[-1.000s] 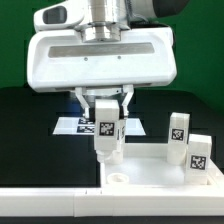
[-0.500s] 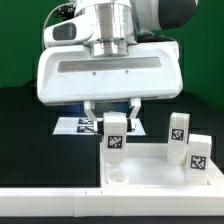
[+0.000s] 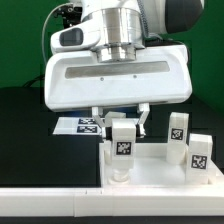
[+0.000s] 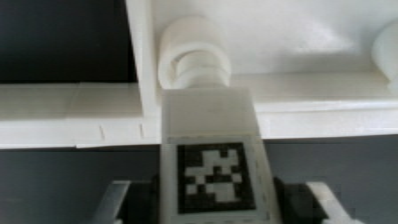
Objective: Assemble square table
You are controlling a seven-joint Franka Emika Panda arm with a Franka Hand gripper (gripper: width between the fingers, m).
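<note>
Shifted toward the exterior view's right, my pincer (image 3: 123, 128) clamped on one leg (image 3: 122, 148) above the tabletop (image 3: 150, 172) corner hole; two legs (image 3: 179, 129) beside, both fitted.

exterior: low, close, level | wrist: looks down pincer (image 4: 215, 196) (both show held leg (image 3: 123, 143))

Robotics lab — black table (image 3: 30, 130), green backdrop (image 3: 20, 45), marker board (image 3: 78, 125) — tagged parts

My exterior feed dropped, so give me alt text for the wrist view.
The pincer holds a white tagged leg upright over a corner hole of the white square tabletop. Dark table surface shows beyond the tabletop's rim.
</note>
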